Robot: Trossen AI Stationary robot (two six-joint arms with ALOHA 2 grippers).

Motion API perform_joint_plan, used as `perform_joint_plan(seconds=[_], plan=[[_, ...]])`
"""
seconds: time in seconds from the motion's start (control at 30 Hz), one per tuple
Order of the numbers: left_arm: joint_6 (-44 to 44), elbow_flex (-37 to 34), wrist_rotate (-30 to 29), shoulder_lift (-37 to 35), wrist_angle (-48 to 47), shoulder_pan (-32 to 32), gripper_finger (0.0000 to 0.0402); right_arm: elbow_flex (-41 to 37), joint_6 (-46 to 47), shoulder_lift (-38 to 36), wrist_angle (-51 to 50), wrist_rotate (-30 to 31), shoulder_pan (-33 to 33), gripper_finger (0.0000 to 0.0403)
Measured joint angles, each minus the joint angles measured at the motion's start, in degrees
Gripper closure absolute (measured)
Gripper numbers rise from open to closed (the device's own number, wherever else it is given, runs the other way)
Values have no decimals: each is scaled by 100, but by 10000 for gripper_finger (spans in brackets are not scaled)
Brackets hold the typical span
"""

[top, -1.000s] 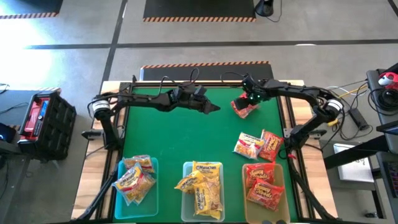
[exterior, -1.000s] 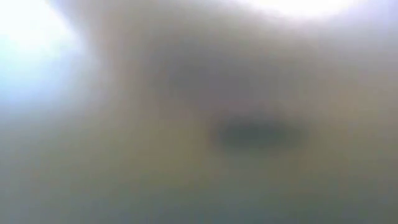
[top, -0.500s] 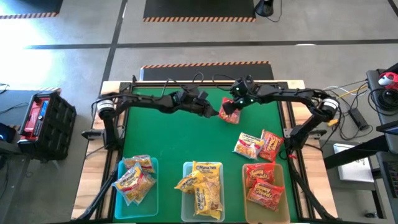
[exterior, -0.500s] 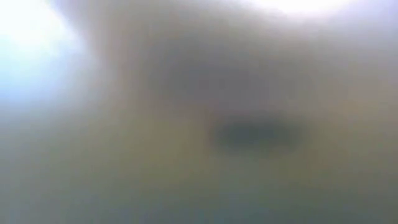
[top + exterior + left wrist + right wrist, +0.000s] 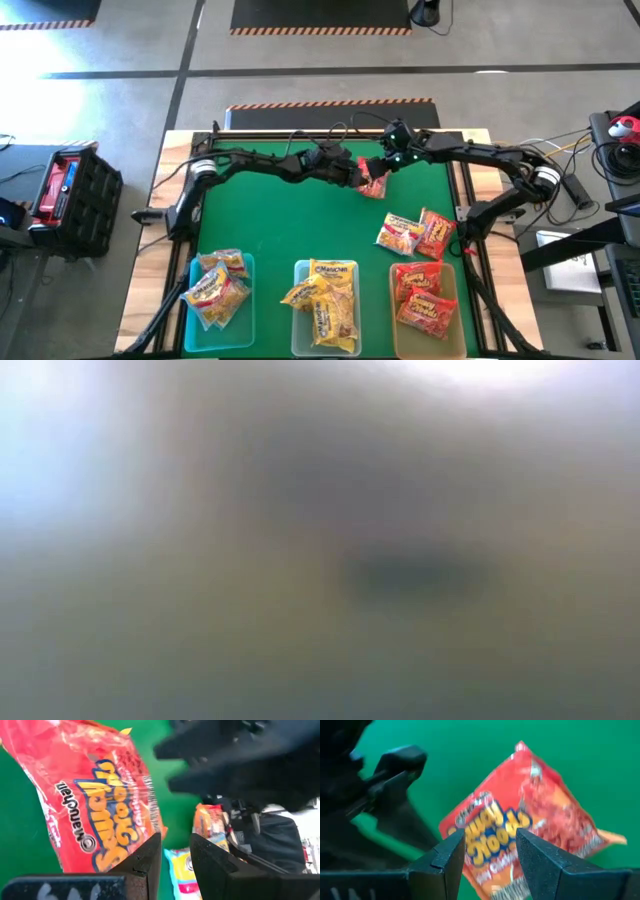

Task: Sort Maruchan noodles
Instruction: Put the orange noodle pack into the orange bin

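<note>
1. My right claw [image 5: 382,172] is empty over a red noodle packet [image 5: 374,181] on the far middle of the green table [image 5: 290,225].
2. My left claw [image 5: 357,176] is over that packet, not touching it.
3. Other packets [image 5: 415,235] lie nearer, beside three bins [image 5: 245,300].

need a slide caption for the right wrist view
Right claw empty over a red Maruchan packet on the green table, left claw close alongside.
</note>
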Motion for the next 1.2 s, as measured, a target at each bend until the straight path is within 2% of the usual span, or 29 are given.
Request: perform_joint_plan(seconds=[0.17, 0.27, 0.43, 0.57, 0.97, 1.2], plan=[[-46, 435, -169, 356, -851, 0, 316, 0, -203, -30, -484, 160, -3, 239], [-28, 506, -392, 388, -1221, 0, 316, -2, -222, -30, -778, 386, -25, 239], [-13, 508, -643, 345, -1613, 5, 316, -13, -243, -30, -1032, 342, -239, 239], [93, 509, -756, 332, -1951, 13, 323, -13, -297, -52, -1012, -210, -539, 239], [-16, 497, -915, 348, -1960, 6, 325, -20, -240, 37, -76, -1733, -1159, 238], [-82, 497, -924, 352, -1962, 2, 325, -22, -243, 240, -32, -2119, -1163, 238]])
